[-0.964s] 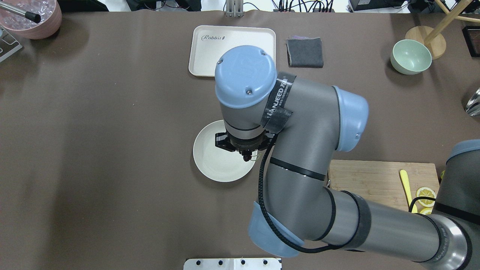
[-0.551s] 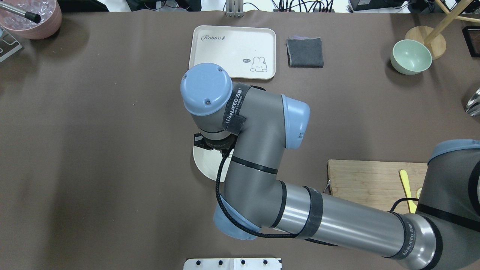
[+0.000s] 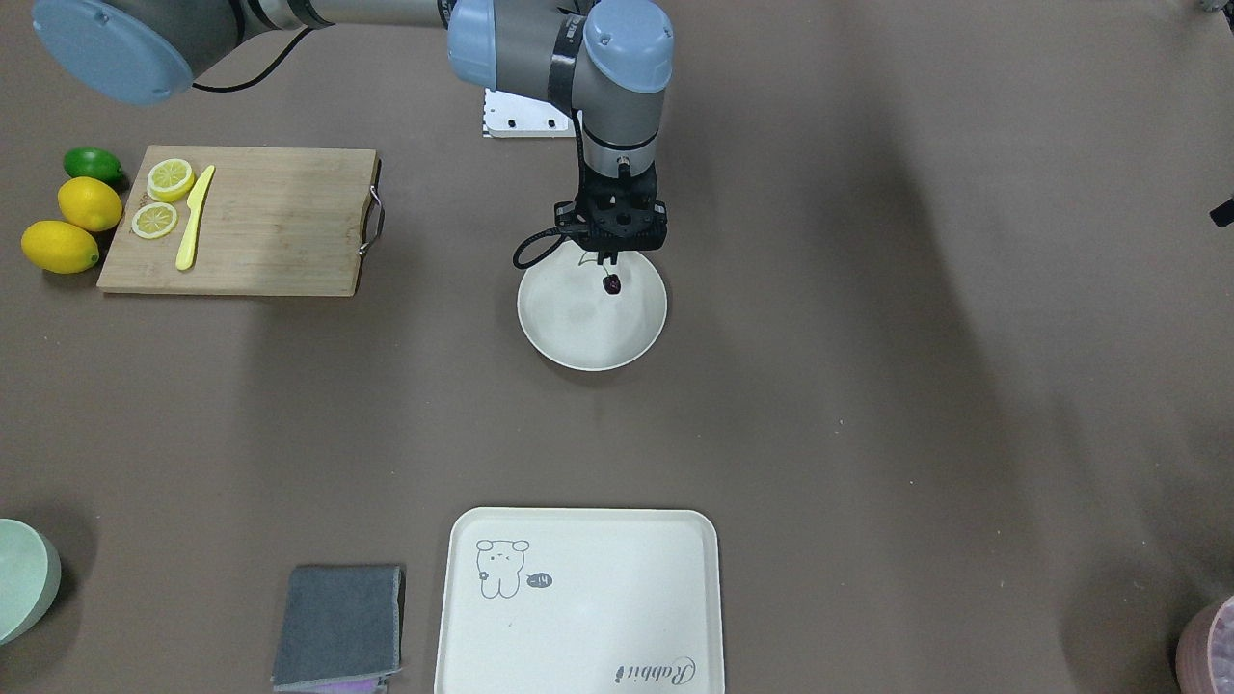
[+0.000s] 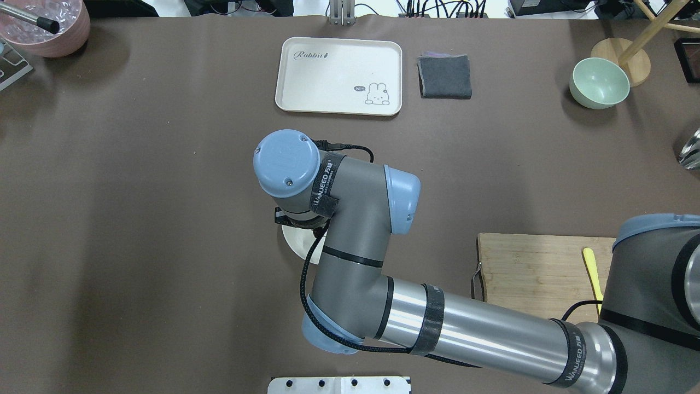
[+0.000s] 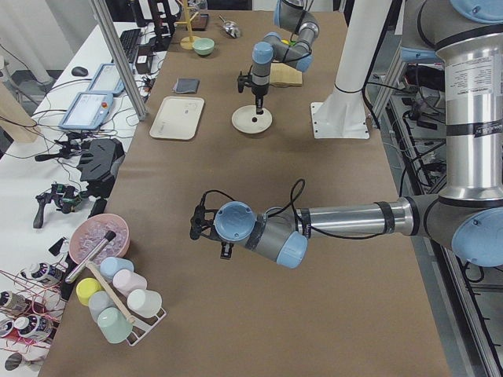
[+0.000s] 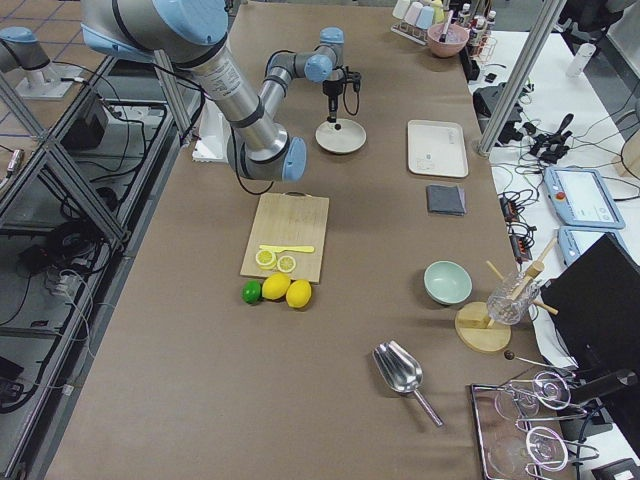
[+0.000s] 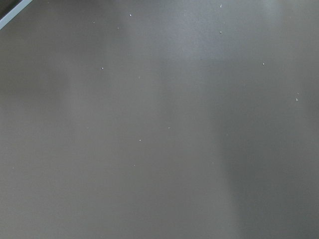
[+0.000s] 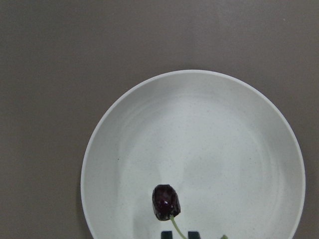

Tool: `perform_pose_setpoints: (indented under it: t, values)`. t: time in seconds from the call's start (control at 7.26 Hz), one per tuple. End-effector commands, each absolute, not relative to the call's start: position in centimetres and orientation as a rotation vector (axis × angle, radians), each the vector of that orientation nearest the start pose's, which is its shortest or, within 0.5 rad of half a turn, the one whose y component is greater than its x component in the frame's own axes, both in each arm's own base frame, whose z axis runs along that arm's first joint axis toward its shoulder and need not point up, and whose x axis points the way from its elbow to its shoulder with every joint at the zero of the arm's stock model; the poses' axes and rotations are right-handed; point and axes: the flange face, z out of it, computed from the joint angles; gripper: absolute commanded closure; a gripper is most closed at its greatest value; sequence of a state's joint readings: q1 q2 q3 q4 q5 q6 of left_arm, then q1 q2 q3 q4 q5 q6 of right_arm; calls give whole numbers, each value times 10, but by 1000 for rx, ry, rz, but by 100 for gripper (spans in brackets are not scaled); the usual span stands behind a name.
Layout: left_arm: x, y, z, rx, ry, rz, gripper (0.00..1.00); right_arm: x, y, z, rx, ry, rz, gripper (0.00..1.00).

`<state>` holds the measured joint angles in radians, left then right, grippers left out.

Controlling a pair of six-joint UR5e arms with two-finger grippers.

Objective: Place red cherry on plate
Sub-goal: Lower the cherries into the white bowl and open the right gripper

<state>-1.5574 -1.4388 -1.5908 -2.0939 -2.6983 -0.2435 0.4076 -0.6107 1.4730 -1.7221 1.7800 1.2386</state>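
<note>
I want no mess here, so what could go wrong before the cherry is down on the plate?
The red cherry hangs by its thin stem from the right gripper, off-centre over the plate; released, it may roll toward the shallow rim. The stem might also cling to the gripper and get lifted away.

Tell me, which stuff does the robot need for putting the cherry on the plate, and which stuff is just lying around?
For the job: red cherry, plate, right gripper holding the cherry's stem.

Just lying about: cutting board, lemon slices, yellow knife, whole lemons, lime, tray, grey cloth, green bowl.
</note>
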Motion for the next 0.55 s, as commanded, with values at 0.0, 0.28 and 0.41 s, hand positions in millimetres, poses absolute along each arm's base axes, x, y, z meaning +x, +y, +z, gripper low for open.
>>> perform_pose_setpoints:
  t: [0.0,0.28,0.41]
  values:
    - [-38,-443,628,220,1146,26,1,-637,-406,129,73,-721,1,100]
    - [-38,-442,629,219,1144,26,1,-644,-408,146,68,-708,3,100]
    - [-38,-442,628,221,1144,27,1,-647,-407,160,70,-713,1,60]
